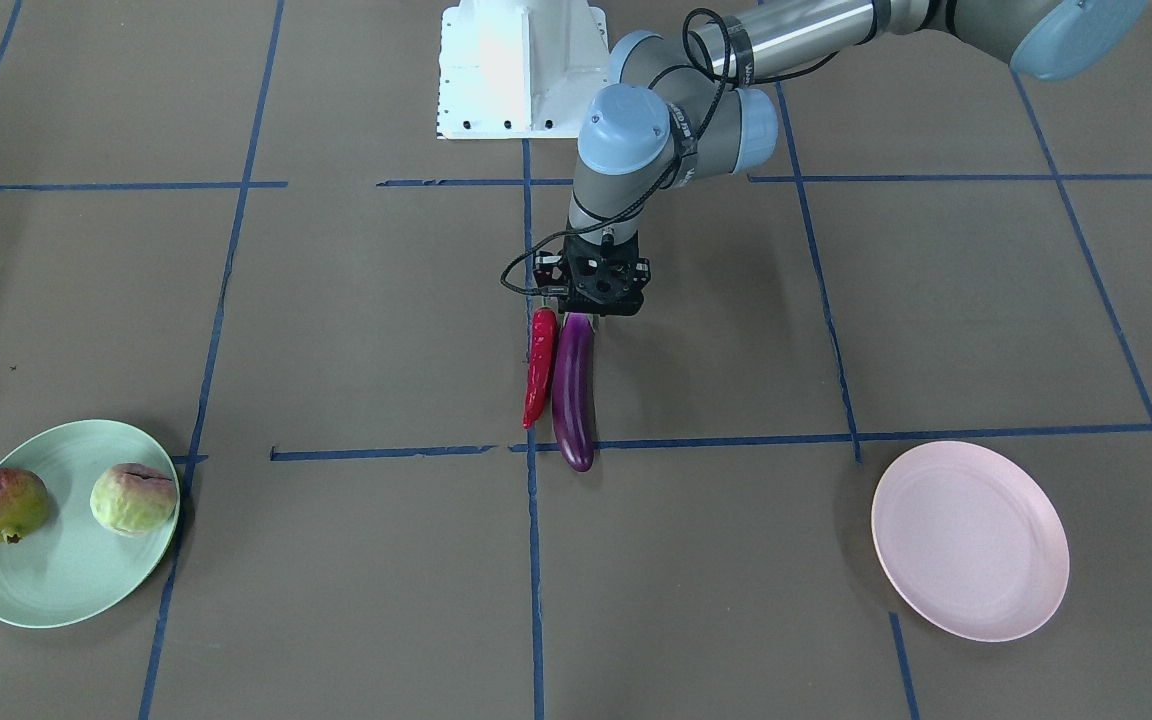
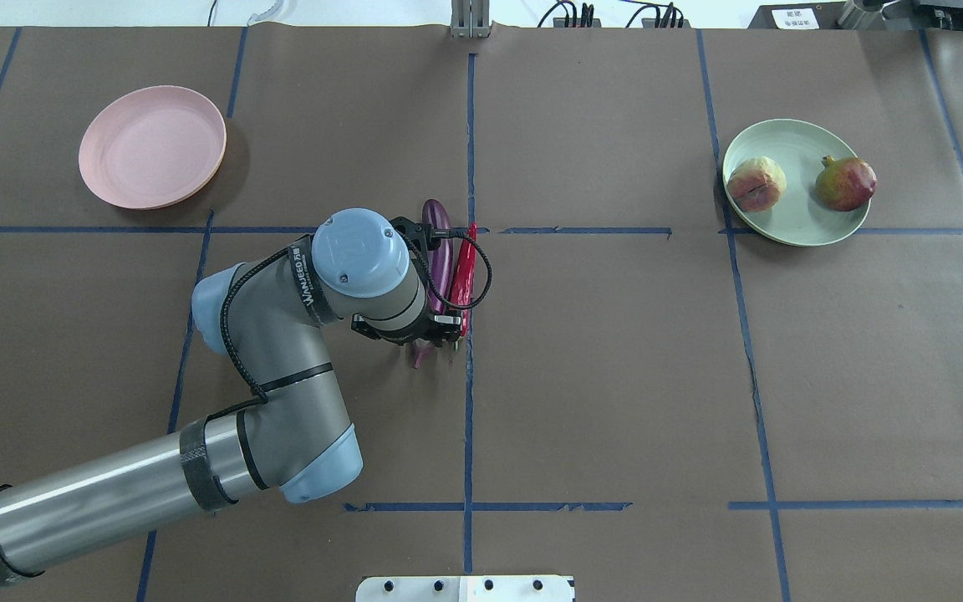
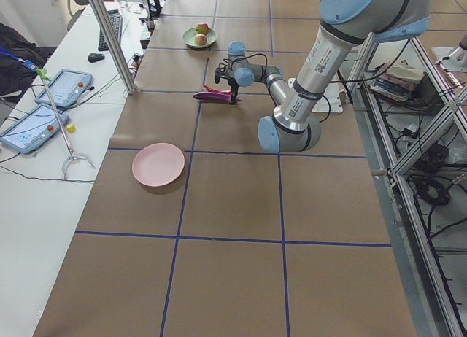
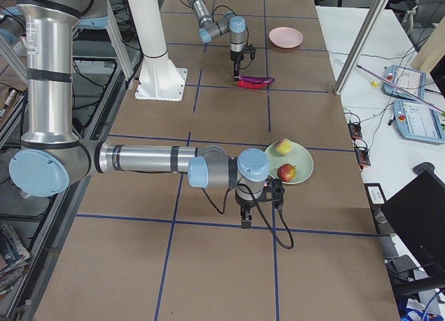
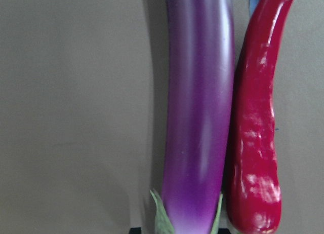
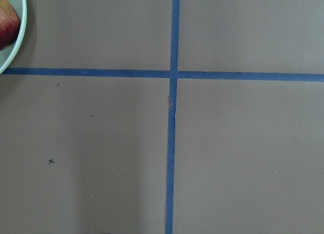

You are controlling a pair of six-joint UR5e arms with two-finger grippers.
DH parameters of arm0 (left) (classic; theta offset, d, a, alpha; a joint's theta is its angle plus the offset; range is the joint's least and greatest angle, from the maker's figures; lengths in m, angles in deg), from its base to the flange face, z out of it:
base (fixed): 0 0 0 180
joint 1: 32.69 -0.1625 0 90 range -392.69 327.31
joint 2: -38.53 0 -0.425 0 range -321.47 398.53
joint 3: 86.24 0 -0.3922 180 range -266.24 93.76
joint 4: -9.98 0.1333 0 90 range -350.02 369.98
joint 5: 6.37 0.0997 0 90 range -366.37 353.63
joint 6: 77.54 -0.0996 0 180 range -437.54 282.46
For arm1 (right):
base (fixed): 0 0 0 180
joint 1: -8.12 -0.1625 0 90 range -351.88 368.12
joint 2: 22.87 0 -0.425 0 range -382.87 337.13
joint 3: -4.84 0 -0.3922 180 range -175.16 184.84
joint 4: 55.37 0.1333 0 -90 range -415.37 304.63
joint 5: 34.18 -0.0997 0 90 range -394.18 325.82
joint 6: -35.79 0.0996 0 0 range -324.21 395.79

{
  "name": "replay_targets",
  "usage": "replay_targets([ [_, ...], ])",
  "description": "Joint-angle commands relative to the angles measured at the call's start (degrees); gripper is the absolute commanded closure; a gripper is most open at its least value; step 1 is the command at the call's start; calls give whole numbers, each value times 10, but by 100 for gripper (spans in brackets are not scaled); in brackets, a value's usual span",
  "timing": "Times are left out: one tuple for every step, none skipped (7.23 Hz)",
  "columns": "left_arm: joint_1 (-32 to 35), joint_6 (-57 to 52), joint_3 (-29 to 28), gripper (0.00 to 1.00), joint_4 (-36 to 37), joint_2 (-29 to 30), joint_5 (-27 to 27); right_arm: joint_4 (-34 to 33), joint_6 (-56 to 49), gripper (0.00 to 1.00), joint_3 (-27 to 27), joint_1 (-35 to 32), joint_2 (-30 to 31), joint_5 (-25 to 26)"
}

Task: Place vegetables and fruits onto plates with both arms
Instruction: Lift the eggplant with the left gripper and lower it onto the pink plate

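Observation:
The purple eggplant [image 1: 573, 395] and the red chili pepper [image 1: 540, 365] lie side by side, touching, at the table's middle. My left gripper [image 1: 576, 318] is low over the eggplant's stem end, its fingers open on either side; the left wrist view shows the eggplant [image 5: 197, 117] close up with the chili [image 5: 255, 143] to its right. The mint green plate [image 1: 56, 590] holds both fruits, the mottled red one [image 1: 2, 505] and the pale green one [image 1: 134, 498]. The pink plate [image 1: 969, 540] is bare. My right gripper [image 4: 245, 220] hangs near the green plate [image 4: 302, 165]; it is open.
The white base block [image 1: 521, 70] stands at the robot's side of the table. Blue tape lines cross the brown table cover. The right wrist view shows bare cover, a tape cross and the green plate's rim [image 6: 17, 46] with the red fruit [image 6: 6, 24].

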Motion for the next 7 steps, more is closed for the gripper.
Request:
replay_targets([
  [0,0,-3,55,-1,0,0,0,-1,0,0,0,0,0],
  [0,1,-3,72,-12,0,3,0,-1,0,0,0,0,0],
  [0,1,-3,94,-17,0,19,-1,-1,0,0,0,0,0],
  [3,1,0,99,-15,0,20,0,-1,0,0,1,0,0],
  [16,7,9,100,-13,-2,20,0,-1,0,0,1,0,0],
  [45,20,18,100,-12,-7,18,-1,-1,0,1,1,0,1],
  [78,38,20,100,-11,-26,6,-1,-1,0,2,2,0,1],
])
